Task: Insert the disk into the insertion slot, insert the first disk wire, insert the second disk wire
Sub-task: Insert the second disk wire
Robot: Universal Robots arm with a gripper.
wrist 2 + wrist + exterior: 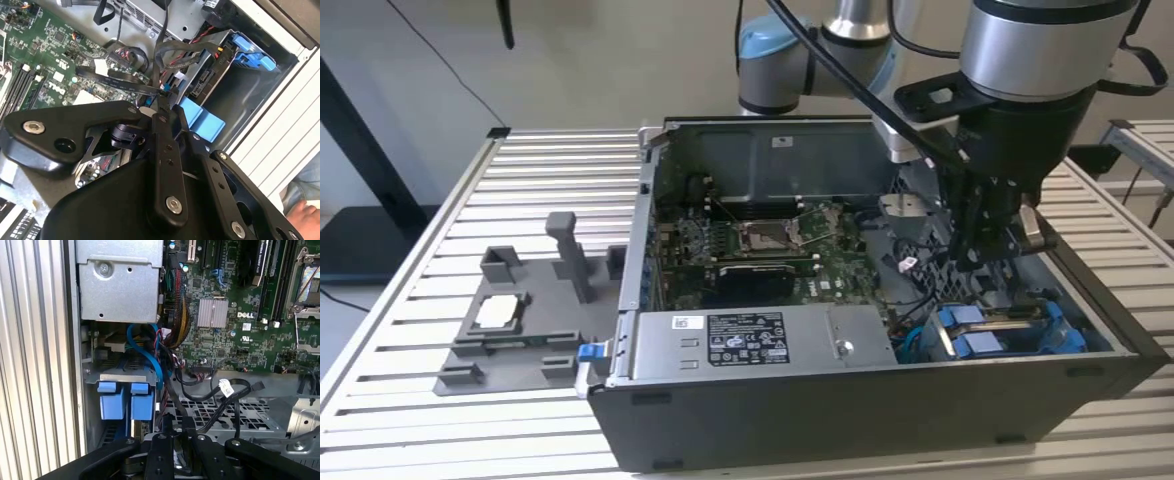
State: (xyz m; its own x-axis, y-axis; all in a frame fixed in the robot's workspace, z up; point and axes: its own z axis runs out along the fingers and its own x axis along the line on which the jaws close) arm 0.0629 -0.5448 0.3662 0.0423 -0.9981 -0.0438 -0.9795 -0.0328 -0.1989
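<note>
Right, closest to the exterior camera sits the open computer case point(854, 410), with the grey power supply box point(761, 345) along its front edge. Just to the exterior view's right of that box, the disk point(1007, 328) in its blue carrier is seated in the insertion slot point(1067, 345) at the case's front corner. In the first wrist view the carrier's blue tabs point(125, 400) face out of the cage, and a blue cable point(145, 357) loops down beside them.

Above and a little behind the slot, the gripper point(983, 262) hangs inside the case. In the second wrist view its fingers point(165, 150) are drawn narrow, pinched on a black disk wire point(120, 77) whose connector sits at the fingertips, near the disk's rear sockets but apart from them.

Farther back lies the green motherboard point(774, 245). Out on the slatted table point(467, 210), well to the exterior view's left, stands a grey fixture point(520, 320).
</note>
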